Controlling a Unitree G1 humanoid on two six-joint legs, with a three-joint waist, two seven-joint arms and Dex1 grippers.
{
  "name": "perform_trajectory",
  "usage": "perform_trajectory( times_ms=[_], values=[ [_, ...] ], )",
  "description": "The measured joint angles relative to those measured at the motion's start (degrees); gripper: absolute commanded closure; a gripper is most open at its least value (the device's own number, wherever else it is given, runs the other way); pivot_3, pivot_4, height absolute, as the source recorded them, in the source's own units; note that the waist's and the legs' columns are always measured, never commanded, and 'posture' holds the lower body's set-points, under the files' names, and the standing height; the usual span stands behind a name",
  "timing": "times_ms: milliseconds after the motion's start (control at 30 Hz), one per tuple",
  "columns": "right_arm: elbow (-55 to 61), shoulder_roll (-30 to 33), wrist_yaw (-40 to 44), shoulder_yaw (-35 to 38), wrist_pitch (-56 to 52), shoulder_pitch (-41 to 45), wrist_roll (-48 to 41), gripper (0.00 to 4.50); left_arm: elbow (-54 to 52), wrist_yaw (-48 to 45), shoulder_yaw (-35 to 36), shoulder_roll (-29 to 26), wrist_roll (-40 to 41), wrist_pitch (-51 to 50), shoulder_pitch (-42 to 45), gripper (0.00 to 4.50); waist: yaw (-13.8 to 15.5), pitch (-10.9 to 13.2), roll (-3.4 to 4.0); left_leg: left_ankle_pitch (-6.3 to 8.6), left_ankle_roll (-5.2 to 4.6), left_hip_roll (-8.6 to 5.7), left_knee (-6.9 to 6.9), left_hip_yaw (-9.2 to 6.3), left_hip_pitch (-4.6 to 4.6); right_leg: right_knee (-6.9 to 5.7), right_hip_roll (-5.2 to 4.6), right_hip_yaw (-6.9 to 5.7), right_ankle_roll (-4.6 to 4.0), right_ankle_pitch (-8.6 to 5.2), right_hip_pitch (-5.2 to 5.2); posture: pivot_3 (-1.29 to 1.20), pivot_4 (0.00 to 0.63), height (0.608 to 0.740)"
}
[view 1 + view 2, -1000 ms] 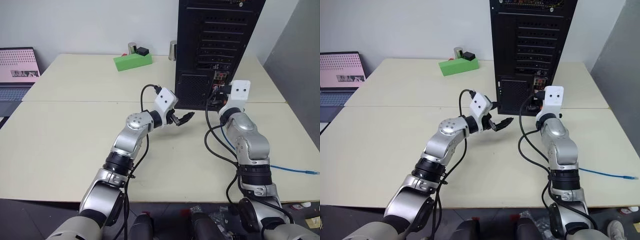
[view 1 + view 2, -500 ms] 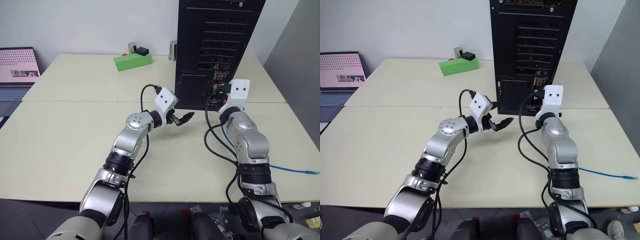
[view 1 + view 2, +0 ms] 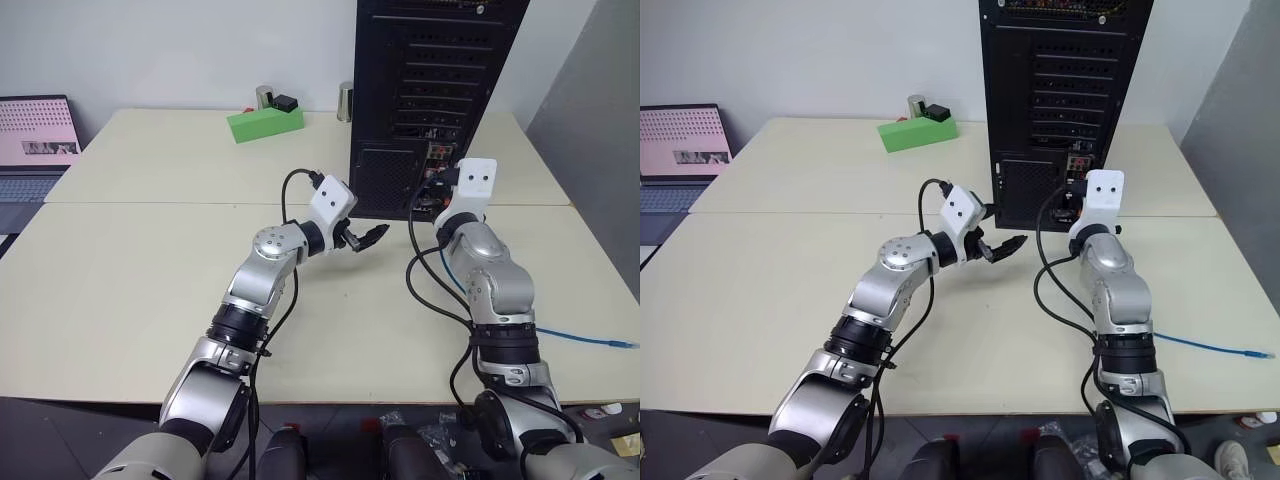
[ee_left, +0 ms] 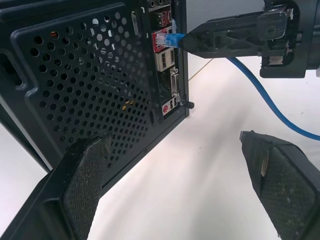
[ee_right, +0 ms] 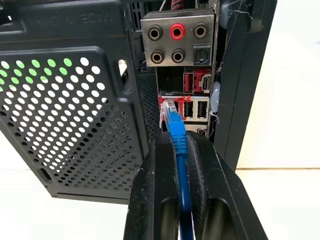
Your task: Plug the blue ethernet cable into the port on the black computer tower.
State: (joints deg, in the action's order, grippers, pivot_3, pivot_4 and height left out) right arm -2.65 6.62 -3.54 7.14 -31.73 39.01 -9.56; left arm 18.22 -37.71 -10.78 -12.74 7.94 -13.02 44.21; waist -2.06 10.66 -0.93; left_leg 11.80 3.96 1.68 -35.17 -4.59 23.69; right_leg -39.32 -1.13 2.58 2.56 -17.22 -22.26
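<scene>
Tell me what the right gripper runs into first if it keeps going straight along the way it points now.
Most likely the socket strip on the back of the black computer tower. The right gripper has its jaws shut on the blue ethernet cable, whose clear plug leads and sits just at the red-framed ports; whether it already touches is unclear.

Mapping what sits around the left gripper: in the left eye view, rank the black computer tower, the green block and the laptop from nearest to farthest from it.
From the left gripper:
1. Black computer tower, just beyond it and to its right.
2. Green block, farther back on the table, to its left.
3. Laptop, at the far left edge of the view.
</scene>
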Motion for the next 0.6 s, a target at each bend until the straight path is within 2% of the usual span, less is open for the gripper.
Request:
perform_trajectory(
  times_ms=[333, 600],
  values=[
    [-0.02, -0.60, -2.08, 0.77, 0.04, 0.11, -0.04, 4.50, -0.01, -0.15, 0.00, 0.16, -0.03, 0.00, -0.02, 0.13, 0.12, 0.00, 0.00, 0.00, 0.00, -0.01, 0.00, 0.00, 0.02, 0.02, -0.01, -0.01, 0.00, 0.00, 0.00, 0.00, 0.150, 0.740],
    [-0.60, -3.40, -5.11, 1.19, -1.25, 2.11, -0.17, 4.50, -0.01, -0.23, 0.06, 0.21, -0.09, 0.10, 0.00, 0.13, -0.03, 0.00, 0.00, 0.00, 0.00, -0.01, 0.00, 0.00, 0.01, -0.03, -0.01, 0.00, 0.00, 0.00, -0.05, 0.00, 0.150, 0.740]
  ],
)
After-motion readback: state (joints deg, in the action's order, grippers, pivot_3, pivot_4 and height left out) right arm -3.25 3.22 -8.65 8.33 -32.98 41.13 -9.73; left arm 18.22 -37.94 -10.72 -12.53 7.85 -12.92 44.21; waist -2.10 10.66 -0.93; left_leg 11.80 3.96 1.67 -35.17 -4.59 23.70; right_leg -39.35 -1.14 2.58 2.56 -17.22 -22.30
